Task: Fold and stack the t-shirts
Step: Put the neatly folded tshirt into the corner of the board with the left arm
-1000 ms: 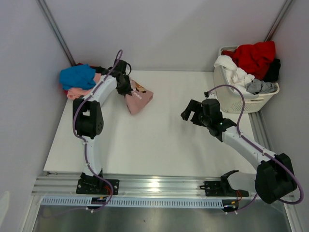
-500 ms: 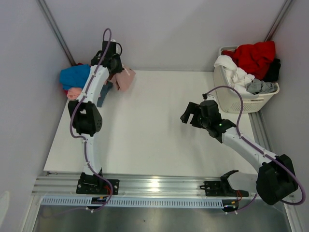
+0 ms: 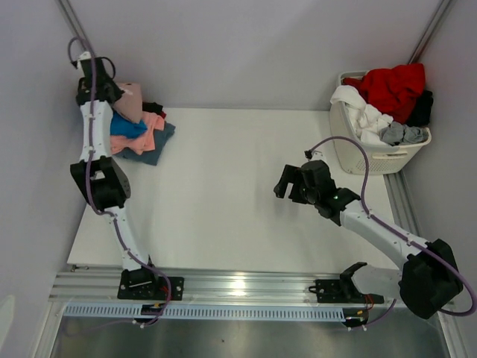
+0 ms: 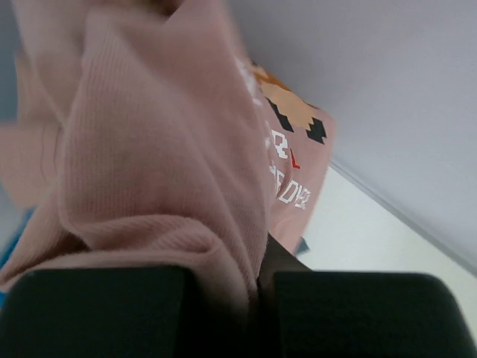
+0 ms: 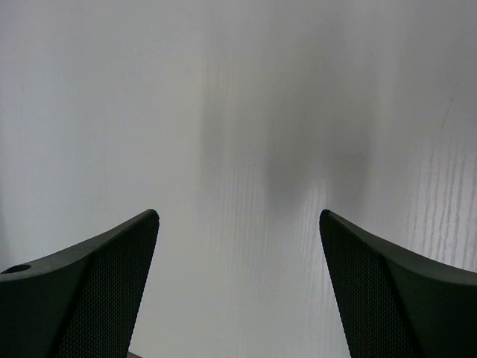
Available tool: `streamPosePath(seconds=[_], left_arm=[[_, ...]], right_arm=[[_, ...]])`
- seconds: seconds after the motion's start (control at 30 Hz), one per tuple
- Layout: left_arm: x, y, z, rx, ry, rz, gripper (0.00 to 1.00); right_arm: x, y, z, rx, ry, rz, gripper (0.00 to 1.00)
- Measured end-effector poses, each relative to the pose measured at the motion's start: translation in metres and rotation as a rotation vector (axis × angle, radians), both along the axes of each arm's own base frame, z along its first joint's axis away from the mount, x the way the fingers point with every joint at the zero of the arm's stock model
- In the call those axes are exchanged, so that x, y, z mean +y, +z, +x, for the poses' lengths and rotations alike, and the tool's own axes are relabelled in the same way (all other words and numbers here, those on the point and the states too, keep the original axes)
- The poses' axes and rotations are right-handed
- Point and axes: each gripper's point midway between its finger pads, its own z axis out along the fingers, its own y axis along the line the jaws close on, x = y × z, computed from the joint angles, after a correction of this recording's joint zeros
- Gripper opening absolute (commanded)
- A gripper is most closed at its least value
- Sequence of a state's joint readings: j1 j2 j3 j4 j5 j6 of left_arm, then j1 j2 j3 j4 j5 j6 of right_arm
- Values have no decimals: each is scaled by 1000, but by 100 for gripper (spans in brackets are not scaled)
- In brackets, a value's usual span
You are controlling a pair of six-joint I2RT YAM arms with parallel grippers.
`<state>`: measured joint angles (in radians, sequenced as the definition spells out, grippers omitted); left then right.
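My left pincer (image 3: 112, 93), raised at the table's far-left corner, is pinched on the folded dusty-pink knit-cloth t-shirt (image 4: 164, 171) with a cartoon print. The shirt hangs over the pile of blue, salmon and slate t-shirts (image 3: 141, 136); contact with it not discernible. My right pincer (image 5: 238, 246) is spread wide, holding nothing, over the bare white tabletop (image 3: 223, 209), well apart from the white slatted plastic basket (image 3: 373, 158).

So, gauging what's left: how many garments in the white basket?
4: red cloth garment on top, white one left, grey one front, black one right; others may be hidden.
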<state>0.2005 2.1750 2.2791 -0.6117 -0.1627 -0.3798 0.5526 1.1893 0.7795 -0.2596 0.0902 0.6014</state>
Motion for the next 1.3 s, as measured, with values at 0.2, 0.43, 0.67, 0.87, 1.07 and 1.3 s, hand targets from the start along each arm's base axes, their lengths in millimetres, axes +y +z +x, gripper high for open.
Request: streamPosePath(seconds=[0.2, 0.43, 0.67, 0.87, 1.07, 1.3], left_arm=[[78, -11, -22, -22, 151, -105, 1], [63, -73, -31, 51, 85, -310, 1], [25, -92, -38, 66, -34, -443, 1], [-24, -114, -78, 139, -103, -508, 14], [-58, -148, -108, 245, -137, -563, 25], [-56, -145, -115, 270, -112, -550, 28]], right_arm=[[13, -19, -8, 49, 35, -38, 92], [32, -19, -6, 51, 57, -52, 93], [45, -11, -3, 22, 70, -39, 92], [50, -10, 0, 7, 74, -27, 93], [55, 9, 11, -48, 87, -23, 94], [57, 26, 17, -103, 102, -27, 95]])
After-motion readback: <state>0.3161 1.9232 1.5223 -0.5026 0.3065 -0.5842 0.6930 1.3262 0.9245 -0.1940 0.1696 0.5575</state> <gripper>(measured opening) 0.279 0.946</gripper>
